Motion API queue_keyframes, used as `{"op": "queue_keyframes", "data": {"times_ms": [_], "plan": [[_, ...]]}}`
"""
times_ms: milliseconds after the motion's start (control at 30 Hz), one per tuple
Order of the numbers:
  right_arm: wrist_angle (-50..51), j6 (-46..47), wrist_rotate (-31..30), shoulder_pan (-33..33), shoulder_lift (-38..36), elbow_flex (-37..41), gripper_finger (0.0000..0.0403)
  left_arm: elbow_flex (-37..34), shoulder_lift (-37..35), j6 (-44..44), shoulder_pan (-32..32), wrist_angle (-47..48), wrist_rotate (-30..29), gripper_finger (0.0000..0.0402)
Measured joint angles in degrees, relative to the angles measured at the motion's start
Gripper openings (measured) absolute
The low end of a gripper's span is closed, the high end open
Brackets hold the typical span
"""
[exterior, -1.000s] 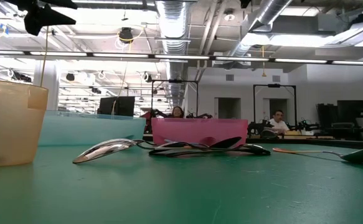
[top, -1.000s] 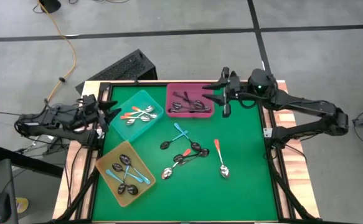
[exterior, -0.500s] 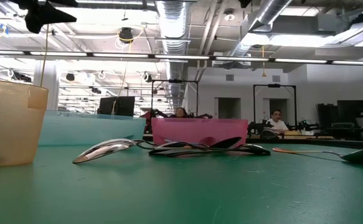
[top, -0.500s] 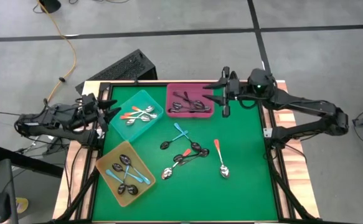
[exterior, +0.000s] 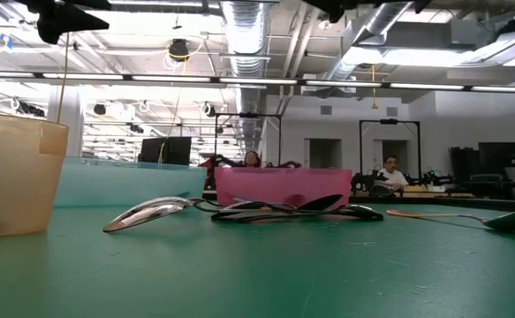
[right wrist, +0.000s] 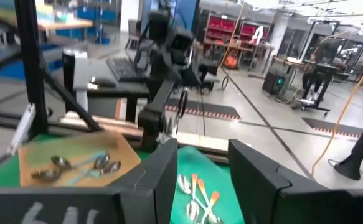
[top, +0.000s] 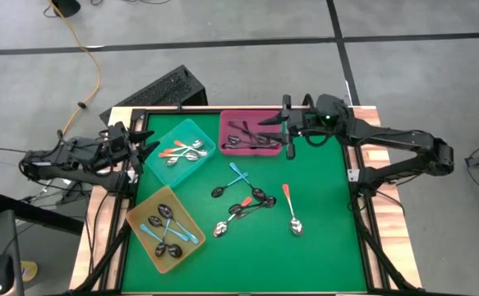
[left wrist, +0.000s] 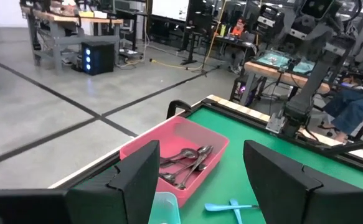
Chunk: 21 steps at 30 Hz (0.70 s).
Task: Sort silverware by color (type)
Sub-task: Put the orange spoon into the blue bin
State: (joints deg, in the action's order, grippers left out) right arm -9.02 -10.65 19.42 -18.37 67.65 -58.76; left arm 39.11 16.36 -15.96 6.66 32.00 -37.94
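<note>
Spoons mid-table, green margins all round.

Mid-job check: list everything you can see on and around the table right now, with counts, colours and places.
green table mat: one, wood-framed.
pink tray: one, far middle of the mat, holding several dark spoons.
teal tray: one, left of the pink tray, holding orange-handled spoons.
yellow tray: one, near left, holding blue-handled and dark spoons; exact count unclear.
loose spoons: a tangled cluster at mid-mat, dark, blue-handled and orange-handled.
single spoon: one, orange handle, right of the cluster.
box: one, black, on the floor beyond the table.
left end effector: open, at the left edge by the teal tray.
right end effector: open, above the pink tray's right end.
</note>
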Motion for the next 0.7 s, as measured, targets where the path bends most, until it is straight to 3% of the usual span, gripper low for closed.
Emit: {"op": "queue_keyframes", "data": {"times_ms": [167,333,600,700], "plan": [[-0.2,2.3,0.0,0.6,-2.9,0.0,0.0164,0.0,-0.4,3.0,0.0,0.0,0.0,0.0219],[5.9,5.2,-0.6,2.1,-3.8,-0.1,0.0164,0.0,-0.4,3.7,0.0,0.1,2.0,0.0219],[22.4,11.5,-21.0,7.4,-2.9,-0.1,0.0164,0.0,-0.4,4.2,0.0,0.2,3.7,0.0219],[24.2,15.2,-22.4,9.2,-2.4,0.1,0.0164,0.0,-0.4,4.3,0.0,0.2,3.7,0.0219]]}}
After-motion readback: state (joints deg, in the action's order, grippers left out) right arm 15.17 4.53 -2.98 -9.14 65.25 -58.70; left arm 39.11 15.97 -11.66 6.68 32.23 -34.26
